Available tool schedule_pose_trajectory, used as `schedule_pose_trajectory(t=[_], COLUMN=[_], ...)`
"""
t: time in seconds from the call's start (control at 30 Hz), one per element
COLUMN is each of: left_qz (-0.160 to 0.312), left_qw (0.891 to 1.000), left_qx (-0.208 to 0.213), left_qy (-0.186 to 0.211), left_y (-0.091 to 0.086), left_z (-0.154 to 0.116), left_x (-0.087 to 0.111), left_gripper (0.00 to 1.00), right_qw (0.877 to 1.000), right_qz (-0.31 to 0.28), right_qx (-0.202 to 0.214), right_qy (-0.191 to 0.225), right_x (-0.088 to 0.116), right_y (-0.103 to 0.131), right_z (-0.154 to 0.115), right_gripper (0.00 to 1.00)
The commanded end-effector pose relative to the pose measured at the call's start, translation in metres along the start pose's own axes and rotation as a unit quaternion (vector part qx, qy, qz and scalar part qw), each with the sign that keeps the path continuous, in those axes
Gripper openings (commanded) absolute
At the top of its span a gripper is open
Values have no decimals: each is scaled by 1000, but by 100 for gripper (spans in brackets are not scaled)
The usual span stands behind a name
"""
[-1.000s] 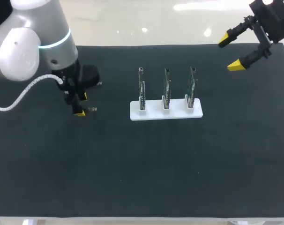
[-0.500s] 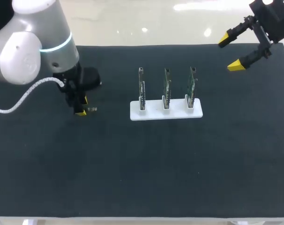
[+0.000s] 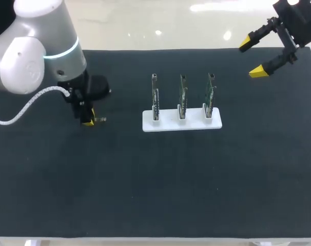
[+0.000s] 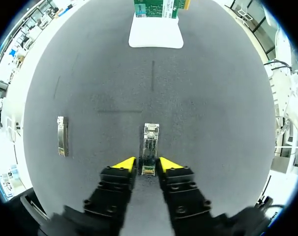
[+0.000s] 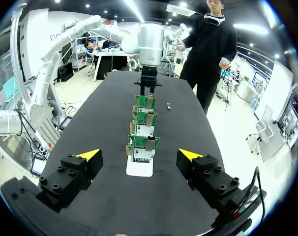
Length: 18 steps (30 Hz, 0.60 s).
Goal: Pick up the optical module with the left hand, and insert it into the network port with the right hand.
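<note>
We're sitting at the pick: left gripper [image 4: 146, 163] straddling the module [image 4: 149, 140], fingers slightly apart, not pinching it – right gripper [image 5: 140, 155] hanging wide open, empty – lift, handover, insertion all left.

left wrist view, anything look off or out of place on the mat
Nothing looks damaged or askew. One module lies straight, its near end between the left gripper's open fingers. The only stray is a second module lying loose on the mat, off beside the gripper.
</note>
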State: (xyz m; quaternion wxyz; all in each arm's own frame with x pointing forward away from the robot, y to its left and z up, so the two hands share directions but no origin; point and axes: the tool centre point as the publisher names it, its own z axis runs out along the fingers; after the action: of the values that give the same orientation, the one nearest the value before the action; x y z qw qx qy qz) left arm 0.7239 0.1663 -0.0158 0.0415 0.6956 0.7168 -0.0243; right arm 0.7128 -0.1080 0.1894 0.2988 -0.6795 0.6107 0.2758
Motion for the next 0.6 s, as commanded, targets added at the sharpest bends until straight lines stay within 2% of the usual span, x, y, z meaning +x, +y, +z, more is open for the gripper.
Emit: schedule_pose_trajectory(t=[0.03, 0.07, 0.27, 0.5, 0.6], left_qz=[1, 1, -3, 14, 16], left_qw=[1000, 1000, 1000, 995, 993], left_qx=[-1, -1, 6, 24, 28], left_qy=[0, 0, -5, -93, -116], left_y=[0, 0, 1, -1, -3], left_z=[1, 0, -11, -50, -64], left_x=[2, 3, 4, 1, -3], left_gripper=[17, 0, 0, 0, 0], right_qw=[1000, 1000, 1000, 1000, 1000], right_qz=[0, 0, 0, 0, 0], right_qx=[0, 0, 0, 0, 0], right_qy=[0, 0, 0, 0, 0], right_x=[0, 0, 0, 0, 0], right_y=[0, 0, 0, 0, 0], right_z=[0, 0, 0, 0, 0], right_gripper=[100, 100, 100, 100, 100])
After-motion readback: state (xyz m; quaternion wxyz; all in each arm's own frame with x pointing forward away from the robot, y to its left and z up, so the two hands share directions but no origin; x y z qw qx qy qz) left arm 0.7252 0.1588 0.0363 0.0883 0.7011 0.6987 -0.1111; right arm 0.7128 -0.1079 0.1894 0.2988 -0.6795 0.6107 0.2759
